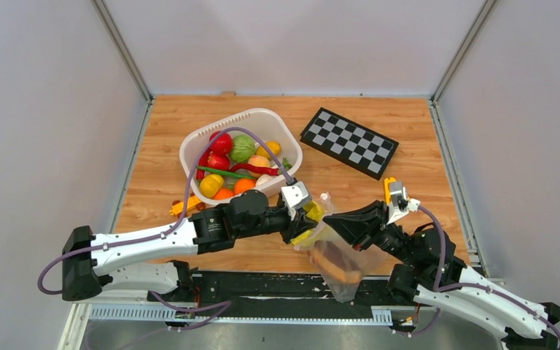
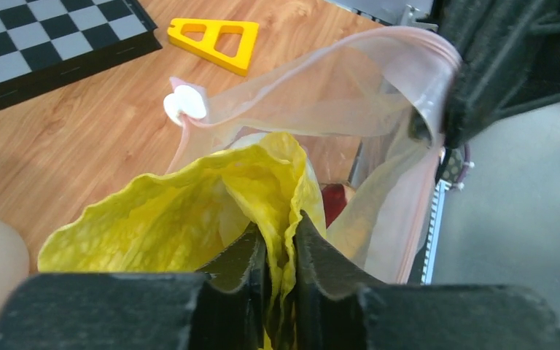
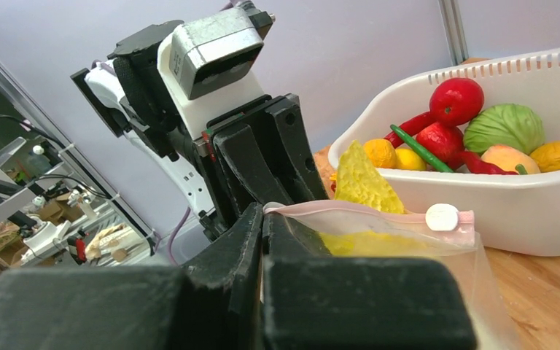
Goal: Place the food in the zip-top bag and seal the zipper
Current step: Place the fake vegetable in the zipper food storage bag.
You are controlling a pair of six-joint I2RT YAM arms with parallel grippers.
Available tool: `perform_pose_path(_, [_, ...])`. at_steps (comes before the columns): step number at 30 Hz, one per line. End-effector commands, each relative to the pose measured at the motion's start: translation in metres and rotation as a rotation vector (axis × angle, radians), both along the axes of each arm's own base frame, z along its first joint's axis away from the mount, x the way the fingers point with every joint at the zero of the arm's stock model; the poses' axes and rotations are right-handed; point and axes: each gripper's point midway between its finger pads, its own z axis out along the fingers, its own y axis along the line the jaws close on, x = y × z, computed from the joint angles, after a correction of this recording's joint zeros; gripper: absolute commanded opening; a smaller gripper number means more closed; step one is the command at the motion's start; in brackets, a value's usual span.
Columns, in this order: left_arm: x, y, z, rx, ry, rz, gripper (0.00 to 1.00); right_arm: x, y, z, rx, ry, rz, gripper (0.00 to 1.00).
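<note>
My left gripper (image 2: 283,240) is shut on a yellow leafy cabbage piece (image 2: 189,211) and holds it at the open mouth of the zip-top bag (image 2: 335,95). My right gripper (image 3: 262,215) is shut on the bag's pink zipper strip (image 3: 364,213) and holds the mouth up; the white slider (image 3: 442,216) sits at the strip's far end. In the top view the bag (image 1: 339,262) hangs over the table's near edge between both grippers, with the tan bun (image 1: 335,268) inside. More toy produce (image 1: 237,164) lies in the basket.
The white basket (image 1: 262,120) stands behind the left arm. A checkerboard (image 1: 348,141) lies at the back right. A yellow toy car (image 1: 182,208) sits by the left arm. A yellow triangular piece (image 2: 215,36) lies on the wood beyond the bag.
</note>
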Motion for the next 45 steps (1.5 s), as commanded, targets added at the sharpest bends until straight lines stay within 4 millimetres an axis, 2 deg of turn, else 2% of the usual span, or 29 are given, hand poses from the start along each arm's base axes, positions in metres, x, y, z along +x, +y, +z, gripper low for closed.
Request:
perform_pose_path(1, [-0.015, 0.0, 0.032, -0.047, -0.026, -0.109, 0.14, -0.006, -0.008, 0.024, 0.01, -0.089, -0.001, 0.0])
perform_pose_path(4, [-0.025, 0.003, 0.036, -0.032, -0.025, -0.164, 0.01, -0.005, -0.006, 0.019, -0.007, -0.1, -0.005, 0.0])
perform_pose_path(9, [-0.037, 0.014, 0.05, -0.062, -0.032, -0.229, 0.0, -0.007, -0.004, 0.013, -0.038, -0.143, 0.004, 0.0])
perform_pose_path(13, [-0.045, 0.018, 0.056, -0.079, -0.004, -0.278, 0.0, -0.016, -0.002, 0.012, -0.045, -0.192, 0.049, 0.0])
perform_pose_path(17, [-0.044, 0.01, 0.055, -0.091, 0.036, -0.281, 0.0, -0.026, 0.003, 0.011, -0.053, -0.231, 0.105, 0.0])
perform_pose_path(22, [-0.054, -0.016, 0.041, -0.093, 0.147, -0.363, 0.05, -0.031, 0.009, 0.01, -0.064, -0.248, 0.148, 0.0])
perform_pose_path(26, [-0.058, -0.03, 0.032, -0.098, 0.19, -0.405, 0.2, -0.027, 0.009, 0.01, -0.06, -0.237, 0.13, 0.0])
perform_pose_path(27, [-0.058, -0.03, 0.03, -0.092, 0.19, -0.406, 0.3, -0.027, 0.008, 0.01, -0.055, -0.235, 0.122, 0.0])
perform_pose_path(28, [-0.057, -0.029, 0.028, -0.083, 0.186, -0.399, 0.47, -0.025, 0.006, 0.01, -0.053, -0.23, 0.11, 0.0])
perform_pose_path(29, [-0.055, -0.028, 0.028, -0.079, 0.179, -0.39, 0.58, -0.023, 0.004, 0.011, -0.05, -0.226, 0.096, 0.0])
perform_pose_path(35, [-0.038, -0.001, 0.042, -0.071, 0.089, -0.249, 0.86, -0.012, -0.007, 0.005, -0.053, -0.198, 0.017, 0.0])
perform_pose_path(37, [-0.037, 0.009, 0.052, -0.086, 0.06, -0.228, 0.91, -0.011, -0.008, 0.004, -0.066, -0.197, 0.011, 0.0])
perform_pose_path(42, [-0.031, 0.031, 0.074, -0.121, 0.0, -0.159, 0.91, -0.012, -0.005, 0.0, -0.089, -0.197, 0.022, 0.0])
perform_pose_path(45, [-0.006, 0.049, 0.071, -0.088, -0.039, 0.003, 0.91, -0.014, -0.003, 0.001, -0.09, -0.2, 0.035, 0.0])
